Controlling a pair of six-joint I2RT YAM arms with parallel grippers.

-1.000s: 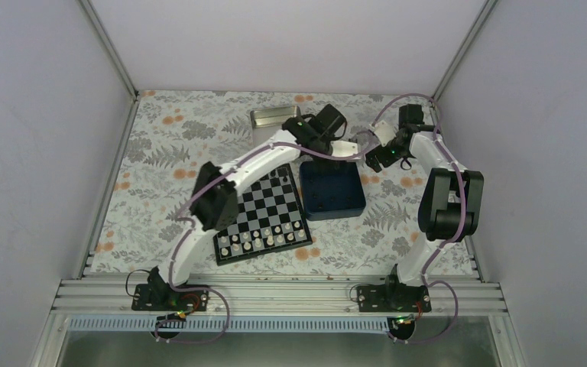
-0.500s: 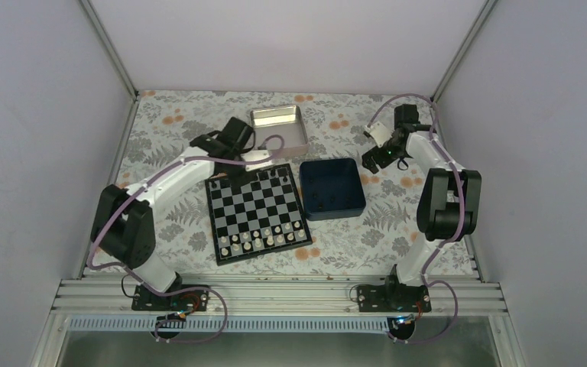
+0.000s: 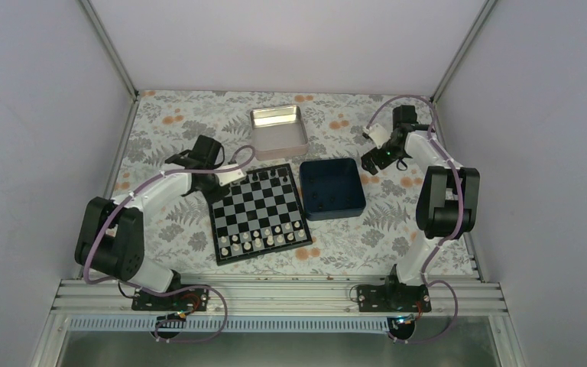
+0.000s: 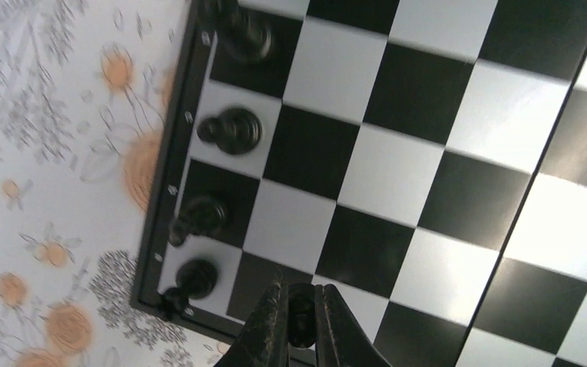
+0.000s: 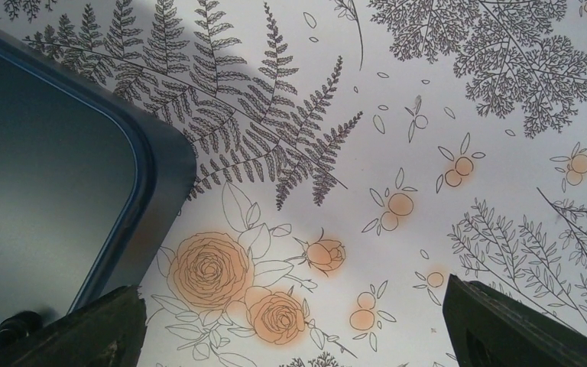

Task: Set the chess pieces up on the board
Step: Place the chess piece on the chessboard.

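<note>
**A:** Left gripper (image 4: 301,292) status?

**B:** Jaws pinched together on one black chessman (image 4: 301,313), bottom centre of the left wrist view. It's over the edge of the board (image 4: 428,153), near a corner. I can't tell whether it touches the board.

**A:** Where's that in the top view?

**B:** At the board's upper-left corner, left of frame centre.

**A:** Board state?

**B:** Four black pieces (image 4: 233,130) stand in a line along the board's edge, one per square, left of centre in the wrist view. Cream-white men (image 3: 264,238) fill the two rows at the board's lower edge in the top view (too small to count).

**A:** Right gripper (image 5: 294,306)?

**B:** Jaws wide apart with nothing between them. It's over the floral cloth (image 5: 428,115), with the navy box (image 5: 153,183) corner at the left of its view.

**A:** Anything else?

**B:** The tin (image 3: 278,131) is at upper centre of the top view, above the board.
</note>
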